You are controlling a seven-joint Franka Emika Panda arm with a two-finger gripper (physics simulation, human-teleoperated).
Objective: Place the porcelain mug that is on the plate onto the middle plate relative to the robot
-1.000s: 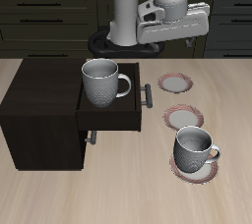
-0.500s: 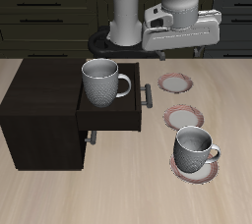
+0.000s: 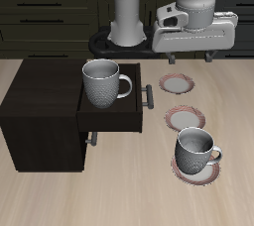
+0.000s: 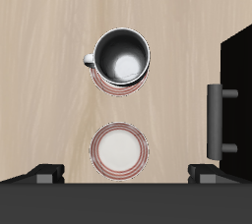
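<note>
The porcelain mug (image 3: 196, 151), speckled greyish-white with a dark inside, stands upright on the plate (image 3: 197, 175) nearest the table's front edge. It also shows in the wrist view (image 4: 122, 58) on that plate (image 4: 120, 91). The middle plate (image 3: 186, 120) lies bare just behind it and shows in the wrist view (image 4: 121, 150). My gripper (image 3: 190, 58) hangs high above the middle plate, open and empty. In the wrist view the gripper (image 4: 126, 173) has its fingers spread wide, with the middle plate below between them.
A third alike plate (image 3: 179, 83) lies farthest back. A slightly larger mug (image 3: 103, 81) stands in the open drawer of a dark cabinet (image 3: 40, 111) beside the plates. The drawer handle (image 3: 149, 96) juts toward the plates and shows in the wrist view (image 4: 220, 120).
My gripper has moved sideways, away from the cabinet and over the row of plates, staying high and open. The mugs and plates have not moved.
</note>
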